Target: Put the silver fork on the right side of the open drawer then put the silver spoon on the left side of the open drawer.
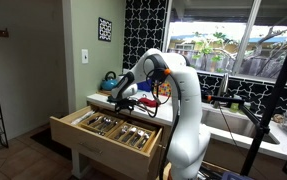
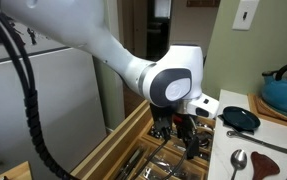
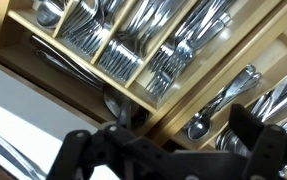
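the gripper (image 3: 165, 135) hung spread and empty just above the open drawer (image 1: 93, 140), over its cutlery compartments, probably so a piece could drop in cleanly. the silver spoon (image 2: 238, 158) lay on the tabletop (image 2: 258, 150) just beside the drawer, not yet moved.

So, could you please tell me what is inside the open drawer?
The drawer holds forks and spoons sorted between wooden dividers. In the wrist view the open jaws hide what lies beneath them.
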Available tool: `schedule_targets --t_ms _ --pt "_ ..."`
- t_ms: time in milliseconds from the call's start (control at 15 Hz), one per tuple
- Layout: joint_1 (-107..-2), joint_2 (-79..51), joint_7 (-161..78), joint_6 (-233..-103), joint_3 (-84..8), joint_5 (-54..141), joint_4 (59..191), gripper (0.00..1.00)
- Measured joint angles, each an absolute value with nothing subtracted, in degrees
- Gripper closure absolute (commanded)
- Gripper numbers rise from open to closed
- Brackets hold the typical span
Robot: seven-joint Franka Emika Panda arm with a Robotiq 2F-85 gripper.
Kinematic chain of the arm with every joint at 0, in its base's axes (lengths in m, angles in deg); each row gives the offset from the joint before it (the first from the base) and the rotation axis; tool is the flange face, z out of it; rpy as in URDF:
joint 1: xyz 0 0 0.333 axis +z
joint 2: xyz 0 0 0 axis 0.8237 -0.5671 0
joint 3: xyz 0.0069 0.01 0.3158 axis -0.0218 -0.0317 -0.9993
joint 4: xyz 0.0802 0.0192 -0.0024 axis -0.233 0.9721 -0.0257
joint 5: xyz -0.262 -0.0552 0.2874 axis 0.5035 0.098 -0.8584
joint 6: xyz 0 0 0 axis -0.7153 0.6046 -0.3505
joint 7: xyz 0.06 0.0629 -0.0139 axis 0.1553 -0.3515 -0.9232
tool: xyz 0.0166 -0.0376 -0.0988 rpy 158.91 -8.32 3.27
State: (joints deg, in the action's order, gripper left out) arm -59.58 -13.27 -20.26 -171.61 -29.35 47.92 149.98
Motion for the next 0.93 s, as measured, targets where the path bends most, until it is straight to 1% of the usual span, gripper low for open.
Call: schedule_targets --t_ms 267,467,933 --pt "-59.7 -13.2 -21.9 -171.6 -29.3 48.7 149.6 0.00" --pt "-60.6 -11.9 -30.1 -171.0 -29.3 49.0 149.4 0.00" --pt "-63.6 -7.8 -47.8 -160.5 -29.4 49.3 147.8 0.00"
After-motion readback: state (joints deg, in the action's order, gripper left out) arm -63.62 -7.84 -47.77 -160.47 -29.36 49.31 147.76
